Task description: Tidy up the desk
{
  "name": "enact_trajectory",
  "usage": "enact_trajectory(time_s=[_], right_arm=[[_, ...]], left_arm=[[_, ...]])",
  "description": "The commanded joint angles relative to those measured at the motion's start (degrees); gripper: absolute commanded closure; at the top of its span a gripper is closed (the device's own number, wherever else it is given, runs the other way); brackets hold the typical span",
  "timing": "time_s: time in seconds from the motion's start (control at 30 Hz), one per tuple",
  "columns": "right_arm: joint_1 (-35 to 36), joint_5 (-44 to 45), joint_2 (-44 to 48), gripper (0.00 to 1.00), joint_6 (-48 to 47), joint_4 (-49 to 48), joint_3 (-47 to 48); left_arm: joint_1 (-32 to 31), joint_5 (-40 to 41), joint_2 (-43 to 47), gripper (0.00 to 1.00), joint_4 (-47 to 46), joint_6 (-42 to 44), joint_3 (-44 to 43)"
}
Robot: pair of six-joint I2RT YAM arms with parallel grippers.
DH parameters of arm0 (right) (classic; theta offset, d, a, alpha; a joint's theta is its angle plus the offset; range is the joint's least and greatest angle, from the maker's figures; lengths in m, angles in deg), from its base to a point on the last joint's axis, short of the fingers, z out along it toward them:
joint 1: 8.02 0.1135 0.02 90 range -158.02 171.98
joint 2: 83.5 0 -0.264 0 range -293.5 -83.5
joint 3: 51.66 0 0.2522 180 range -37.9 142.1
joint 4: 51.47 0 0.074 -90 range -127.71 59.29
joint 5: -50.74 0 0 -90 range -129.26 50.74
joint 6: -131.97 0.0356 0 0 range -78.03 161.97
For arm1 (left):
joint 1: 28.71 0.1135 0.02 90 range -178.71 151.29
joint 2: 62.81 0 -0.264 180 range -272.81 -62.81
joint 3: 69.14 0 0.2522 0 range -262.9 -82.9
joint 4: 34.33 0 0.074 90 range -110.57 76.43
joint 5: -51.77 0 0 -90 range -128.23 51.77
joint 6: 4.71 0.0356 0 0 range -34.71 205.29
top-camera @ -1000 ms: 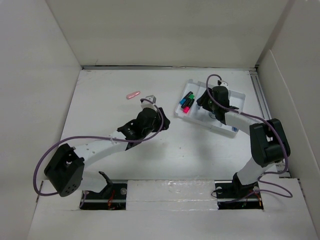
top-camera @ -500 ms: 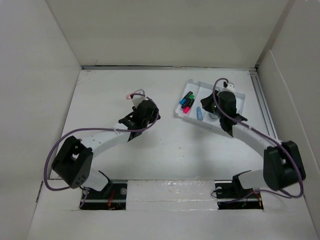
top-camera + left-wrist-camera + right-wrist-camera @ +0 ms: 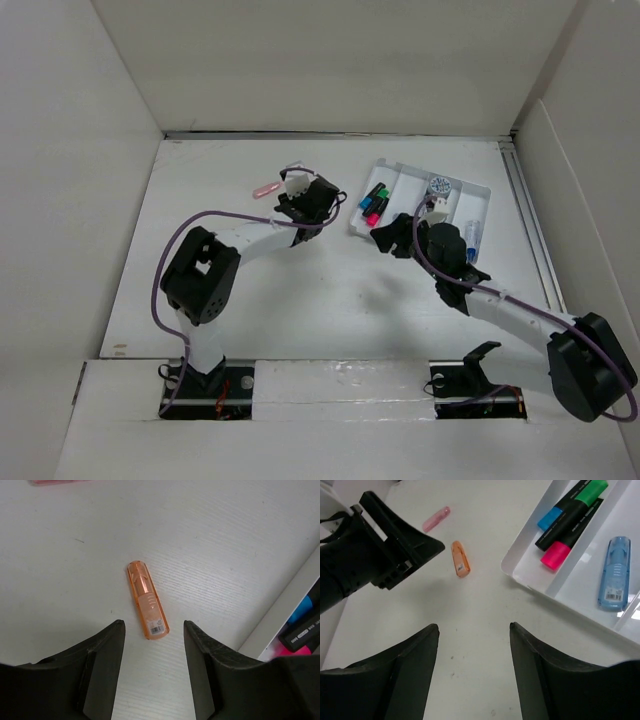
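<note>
item: orange translucent capsule (image 3: 147,600), flat on the desk (image 3: 225,540), near the tray (image 3: 520,575), on its left side. its long axis runs away from my left claw (image 3: 153,630), roughly square to the closing line, and its near end shows between the spread, empty fingers. my right claw (image 3: 474,630) is likewise released and empty, and farther off. the left arm is nearer.
</note>
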Motion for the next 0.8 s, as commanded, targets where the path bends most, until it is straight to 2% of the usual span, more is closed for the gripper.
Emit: enact_trajectory(time_s=[0.0, 0.13, 0.33, 0.5, 0.77], right_arm=[[1.0, -2.6, 2.6, 0.36, -0.2, -5.9, -0.4], [2.3, -2.6, 3.5, 0.36, 0.3, -7.1, -1.2], [2.3, -3.7, 2.9, 0.36, 0.4, -6.1, -0.2], [3.4, -3.5, 4.5, 0.36, -0.4, -5.2, 0.0], [3.4, -1.9, 5.3, 0.36, -0.7, -3.5, 0.3]], left_arm=[[0.1, 2.9, -2.4, 0.53, 4.7, 0.4, -4.7], [0.1, 2.0, -4.0, 0.53, 3.2, 0.8, -4.8], [0.6, 5.0, -9.6, 0.54, 6.9, -0.3, -9.5], [0.6, 4.1, -14.3, 0.53, 7.7, 0.0, -13.8], [2.5, 1.4, -16.9, 0.55, 7.2, -0.7, -13.7]])
